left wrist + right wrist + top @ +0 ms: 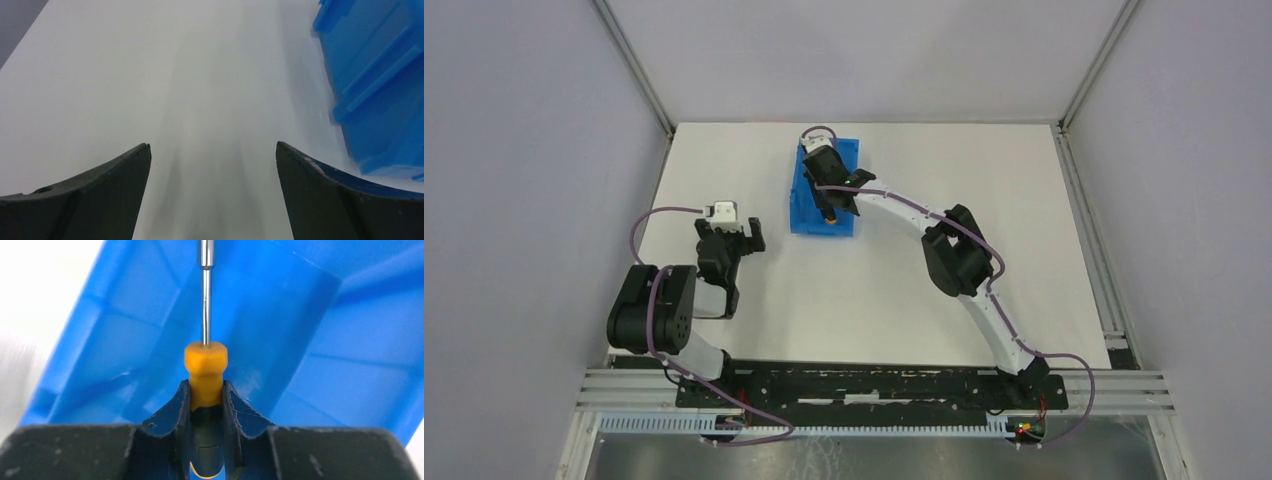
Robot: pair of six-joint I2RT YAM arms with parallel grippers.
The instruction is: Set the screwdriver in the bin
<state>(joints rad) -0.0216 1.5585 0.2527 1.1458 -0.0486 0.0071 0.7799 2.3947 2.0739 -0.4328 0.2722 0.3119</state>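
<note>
The blue bin (807, 205) stands on the white table at centre back. My right gripper (831, 200) hangs over the bin and is shut on the screwdriver (205, 371): its fingers (179, 410) clamp the orange-and-black handle, and the thin grey shaft points away over the bin's inside (320, 340). In the top view the screwdriver is mostly hidden by the gripper. My left gripper (212, 147) is open and empty above bare table, left of the bin (380, 75); it also shows in the top view (729, 235).
White table (904, 290) is ringed by grey walls and a metal frame. The right arm (959, 255) arches across the table's middle. An aluminium rail (874, 385) runs along the near edge.
</note>
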